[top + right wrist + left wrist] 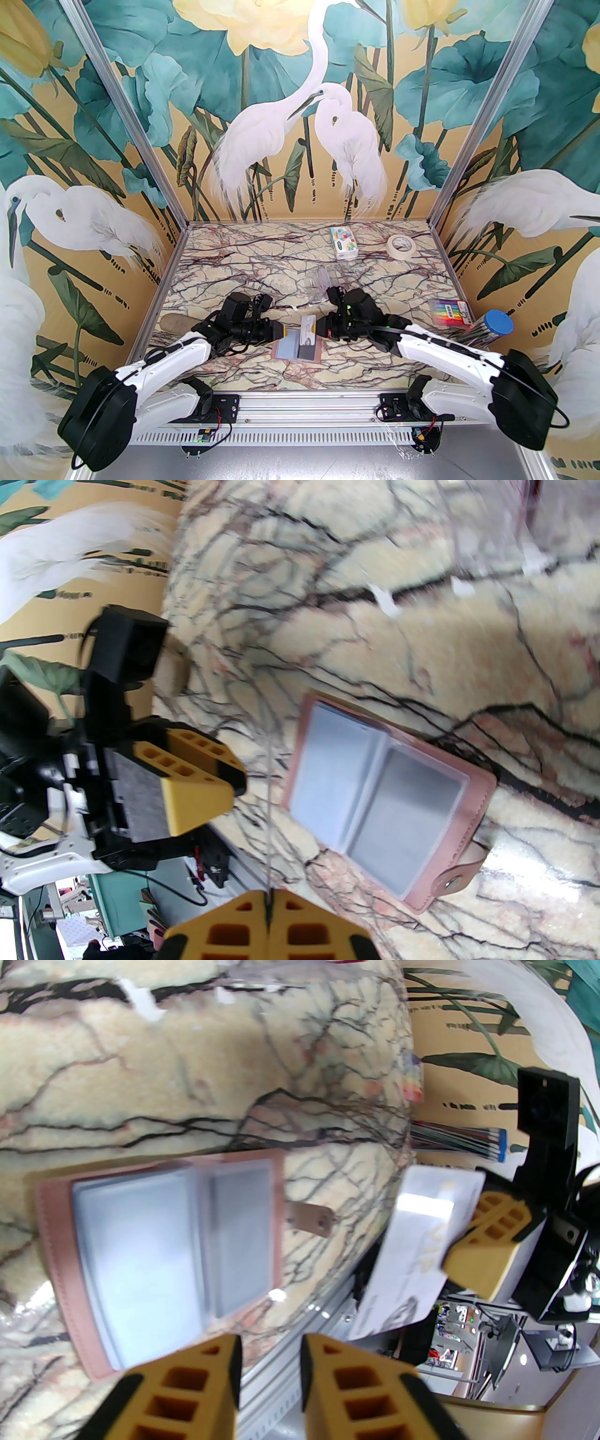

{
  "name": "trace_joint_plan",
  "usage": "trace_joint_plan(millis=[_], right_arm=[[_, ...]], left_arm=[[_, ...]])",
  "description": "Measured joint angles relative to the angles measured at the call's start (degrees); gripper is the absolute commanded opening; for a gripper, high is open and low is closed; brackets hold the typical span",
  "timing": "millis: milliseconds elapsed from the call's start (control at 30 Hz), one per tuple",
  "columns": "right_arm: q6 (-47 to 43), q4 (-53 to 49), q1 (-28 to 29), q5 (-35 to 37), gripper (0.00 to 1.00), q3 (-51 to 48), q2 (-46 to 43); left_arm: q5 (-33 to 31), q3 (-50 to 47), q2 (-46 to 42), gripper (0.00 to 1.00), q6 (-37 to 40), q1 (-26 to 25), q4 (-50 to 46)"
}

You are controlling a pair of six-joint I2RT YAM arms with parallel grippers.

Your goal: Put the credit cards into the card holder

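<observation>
I see the card holder (pixel 451 834) lying open and flat just ahead of my right pincer (pixel 269 902). It is dusty pink with its snap tab out, and its clear sleeves show pale blue and grey. One pale card (pixel 417 1250) marked VIP sits pinched in that pincer.

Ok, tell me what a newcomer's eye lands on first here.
The big heron mural dominates the backdrop. At the near middle of the marble table the pink card holder lies open, and close by the right gripper has its jaws shut on a pale credit card.
</observation>
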Motion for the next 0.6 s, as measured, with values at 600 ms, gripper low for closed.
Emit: trace_joint_plan(millis=[600], right_arm=[[2.86, 6.01, 2.58, 2.8, 0.0, -0.28, 12.9]], left_arm=[[-6.05, -1.75, 7.28, 0.18, 0.68, 0.0, 0.04]])
